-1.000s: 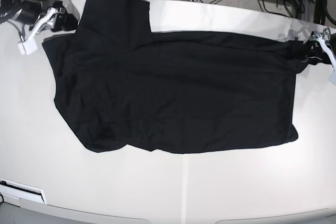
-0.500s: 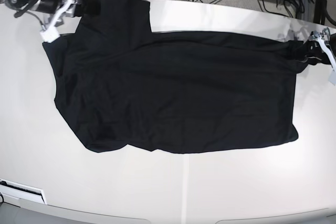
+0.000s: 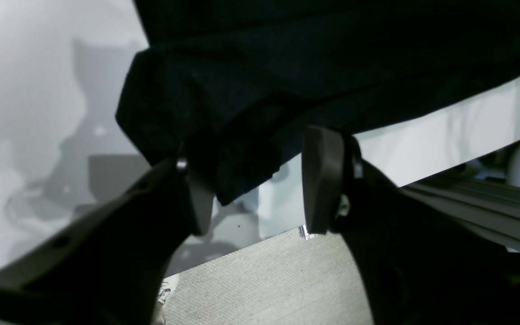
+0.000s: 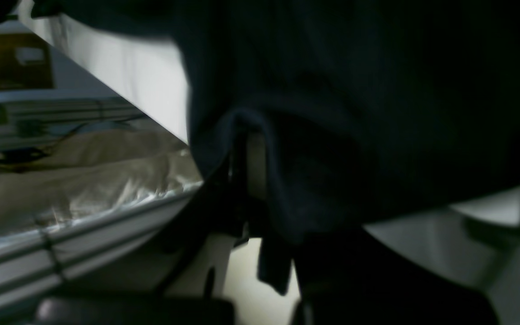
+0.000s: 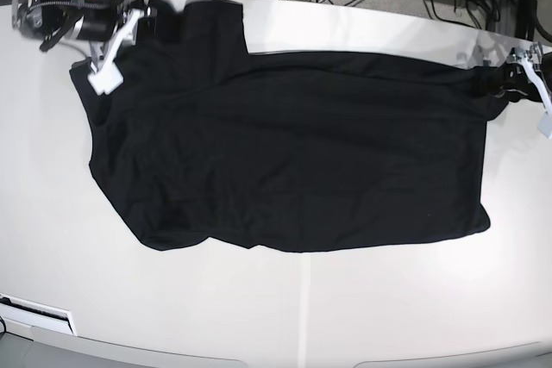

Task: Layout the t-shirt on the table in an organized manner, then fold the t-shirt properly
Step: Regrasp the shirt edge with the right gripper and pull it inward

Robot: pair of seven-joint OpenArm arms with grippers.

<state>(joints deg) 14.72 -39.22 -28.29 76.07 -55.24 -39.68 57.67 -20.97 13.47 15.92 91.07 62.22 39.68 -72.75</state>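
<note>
The t-shirt (image 5: 285,144) lies spread over the middle of the table (image 5: 285,308), a wide dark sheet reaching from about nine o'clock to three o'clock in the base view, with a flap running up to eleven o'clock. Its near hem, toward six o'clock, is uneven: the seven o'clock corner curls under, while the five o'clock corner sits fairly square.

At three o'clock the left gripper (image 5: 528,77) sits at the far right corner of the cloth. In its wrist view the jaws stand wide apart, with a bunched corner of cloth hanging between them and touching only one finger (image 3: 194,203), so nothing is clamped there.

At eleven o'clock the right gripper (image 5: 142,25) is at the flap's outer corner. Its wrist view is dark, but the jaws look pinched together with a fold of cloth wrapped around them, so it appears to be gripping the shirt's edge.

The step in hand looks like drawing the flap toward the near side over the body with the right gripper. To do it well, the left gripper should stay still at the bunched corner. Then the right arm should bring the flap toward the near side and lay it on the body without dragging off the far edge at twelve o'clock.
</note>
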